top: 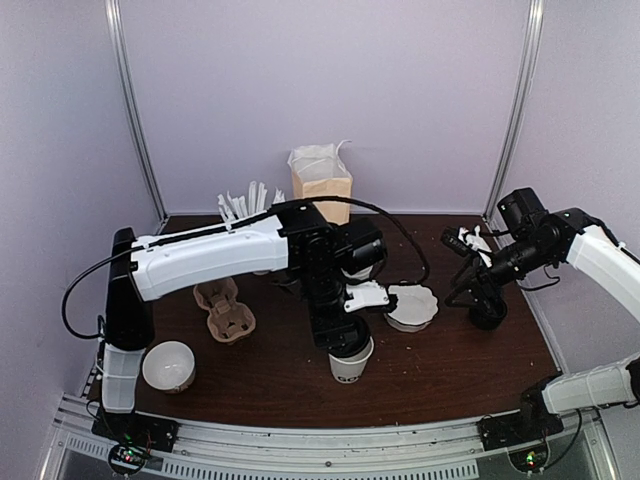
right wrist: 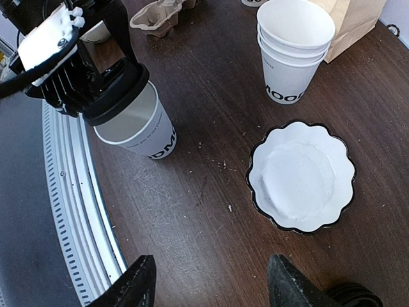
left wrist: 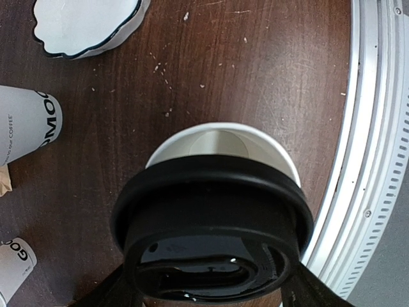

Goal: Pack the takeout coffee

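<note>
The takeout coffee's white paper cup (top: pixel 352 366) with dark lettering stands upright near the table's front edge, its top partly open (left wrist: pixel 223 142) (right wrist: pixel 137 128). My left gripper (top: pixel 343 332) (left wrist: pixel 208 289) hangs right over it, shut on a black domed lid (left wrist: pixel 211 204) (right wrist: pixel 119 89). The lid sits tilted over the cup's left rim, and the right part of the mouth shows. Whether lid and rim touch I cannot tell. My right gripper (right wrist: pixel 214 281) (top: pixel 458 244) hovers open over bare wood to the cup's right, with nothing between its fingers.
A scalloped white plate (right wrist: pixel 300 176) (top: pixel 412 305) lies right of the cup. A stack of lidless cups (right wrist: pixel 294 51) and a paper bag (top: pixel 322 185) stand behind. Cardboard cup carriers (top: pixel 225 310) and a white bowl (top: pixel 168 365) are at the left. A metal rail (left wrist: pixel 377 160) runs along the near edge.
</note>
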`<state>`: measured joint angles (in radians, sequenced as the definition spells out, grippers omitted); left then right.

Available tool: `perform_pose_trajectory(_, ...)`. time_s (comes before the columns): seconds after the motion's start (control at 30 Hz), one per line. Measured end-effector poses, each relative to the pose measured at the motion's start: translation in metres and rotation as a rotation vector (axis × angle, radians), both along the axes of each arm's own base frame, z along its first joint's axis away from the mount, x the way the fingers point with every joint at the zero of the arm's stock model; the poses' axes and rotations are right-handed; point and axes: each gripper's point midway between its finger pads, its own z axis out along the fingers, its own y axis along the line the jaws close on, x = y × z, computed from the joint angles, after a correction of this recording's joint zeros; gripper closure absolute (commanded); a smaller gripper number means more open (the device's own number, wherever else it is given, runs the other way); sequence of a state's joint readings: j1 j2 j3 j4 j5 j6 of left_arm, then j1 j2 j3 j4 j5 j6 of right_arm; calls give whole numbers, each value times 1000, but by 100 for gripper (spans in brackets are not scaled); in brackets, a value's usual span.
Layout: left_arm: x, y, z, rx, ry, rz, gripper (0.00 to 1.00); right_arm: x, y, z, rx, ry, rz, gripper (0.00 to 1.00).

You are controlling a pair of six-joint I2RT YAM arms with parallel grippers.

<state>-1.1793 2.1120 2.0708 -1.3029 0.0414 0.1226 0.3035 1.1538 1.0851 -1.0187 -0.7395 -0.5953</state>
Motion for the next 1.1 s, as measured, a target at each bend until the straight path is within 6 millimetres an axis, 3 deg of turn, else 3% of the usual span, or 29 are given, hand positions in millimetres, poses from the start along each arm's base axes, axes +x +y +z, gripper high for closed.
perform_pose_trajectory(0.53,0,-3,-8,16,14,-4,22,-2,-1,-3,-2,5,0,37)
perform_pose_trajectory(0.57,0,-4,-9,17,15,-4,9,-2,-1,-3,-2,5,0,37)
perform_pose_trajectory(0.63,1,-6,-10,17,13,-8,2,-2,-1,-3,-2,5,0,37)
perform_pose_trajectory(0.87,0,-7,-11,15,18,-11,2,-2,-1,-3,-2,5,0,37)
perform_pose_trajectory(1.1,3,-12,6,-21,-4,-10,3,-2,-1,-3,-3,8,0,37)
